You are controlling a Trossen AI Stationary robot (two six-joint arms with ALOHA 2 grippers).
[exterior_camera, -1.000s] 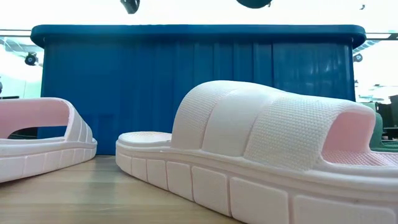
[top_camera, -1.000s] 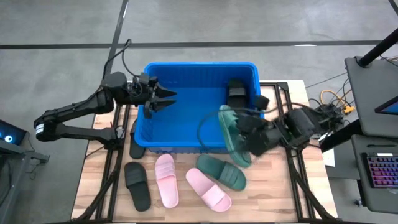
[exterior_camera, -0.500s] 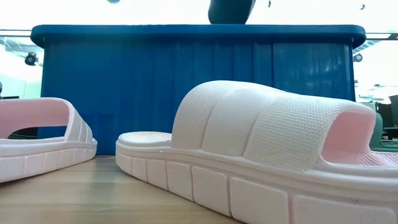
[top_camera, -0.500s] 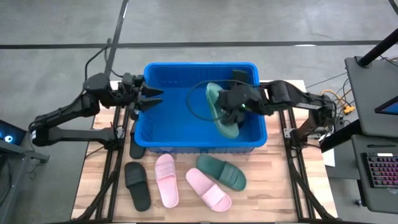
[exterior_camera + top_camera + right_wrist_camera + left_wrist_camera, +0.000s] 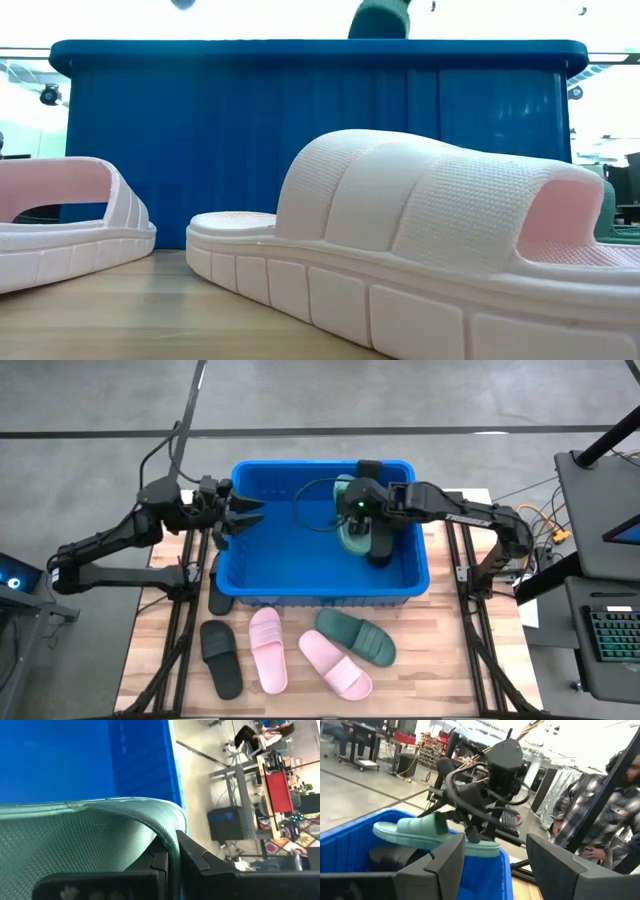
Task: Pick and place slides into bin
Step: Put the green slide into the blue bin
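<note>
The blue bin (image 5: 300, 560) stands at the table's far middle. My right gripper (image 5: 353, 512) is shut on a light green slide (image 5: 352, 530), held above the bin's far right part; the slide also shows in the left wrist view (image 5: 415, 832) and above the rim in the low view (image 5: 380, 18). A black slide (image 5: 390, 856) lies in the bin below it. My left gripper (image 5: 250, 517) is open and empty over the bin's left wall. On the table near the bin lie two pink slides (image 5: 267, 648) (image 5: 335, 663), a green slide (image 5: 356, 636) and two black slides (image 5: 221, 657) (image 5: 218, 598). My right gripper pinches the green slide's wide strap by its edge (image 5: 169, 837) between its two fingers (image 5: 197, 857). The fingers come from above, slanting from the table's right (image 5: 470, 827). The slide hangs clear above the bin's inside, its sole about level.
The bin's tall walls and rolled rim (image 5: 320, 48) stand between the table's slides and its inside. Black frame rails (image 5: 190, 610) run along the table's left and right sides. A person (image 5: 592, 820) stands beyond the table's right side.
My right gripper has carried the green slide from outside the bin's near right corner over the rim, toward the far edge and the left, to above the bin's inside; the slide has turned about. My left gripper has drawn back a little toward the table's left.
</note>
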